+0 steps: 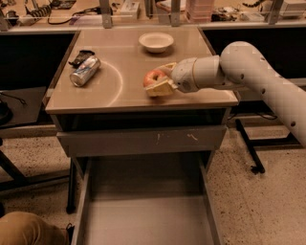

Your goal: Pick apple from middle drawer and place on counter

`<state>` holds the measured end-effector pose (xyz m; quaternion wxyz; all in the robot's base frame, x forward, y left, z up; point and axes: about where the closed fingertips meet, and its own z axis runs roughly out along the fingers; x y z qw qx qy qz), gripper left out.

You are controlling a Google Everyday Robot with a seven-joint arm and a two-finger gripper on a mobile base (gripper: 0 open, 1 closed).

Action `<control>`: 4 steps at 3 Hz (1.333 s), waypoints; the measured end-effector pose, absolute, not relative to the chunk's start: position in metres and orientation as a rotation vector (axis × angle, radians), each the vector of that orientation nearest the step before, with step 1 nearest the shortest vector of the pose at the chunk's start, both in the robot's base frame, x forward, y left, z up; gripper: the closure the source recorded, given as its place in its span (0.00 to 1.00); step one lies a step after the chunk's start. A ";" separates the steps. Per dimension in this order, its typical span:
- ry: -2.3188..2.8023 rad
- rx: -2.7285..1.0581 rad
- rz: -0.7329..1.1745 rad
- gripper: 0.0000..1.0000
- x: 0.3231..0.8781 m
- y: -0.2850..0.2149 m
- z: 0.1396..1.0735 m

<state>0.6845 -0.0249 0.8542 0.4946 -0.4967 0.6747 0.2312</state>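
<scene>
The red-orange apple (153,77) sits between the fingers of my gripper (159,79), low over the right part of the beige counter (119,93). My white arm reaches in from the right. The gripper is shut on the apple; I cannot tell whether the apple touches the counter. The middle drawer (143,215) is pulled open below the cabinet, and its grey floor shows nothing in it.
A silver soda can (85,71) lies on its side at the counter's left, with a small dark object (81,57) behind it. A white bowl (156,41) stands at the back. A cluttered desk (119,9) runs behind. A grey drawer front (143,140) is closed above the open drawer.
</scene>
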 end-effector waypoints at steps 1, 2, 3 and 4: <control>1.683 -1.174 0.589 1.00 0.692 -0.021 0.850; 1.709 -1.150 0.628 1.00 0.696 -0.017 0.847; 1.718 -1.134 0.658 1.00 0.698 -0.013 0.845; 1.740 -1.112 0.702 1.00 0.701 -0.011 0.841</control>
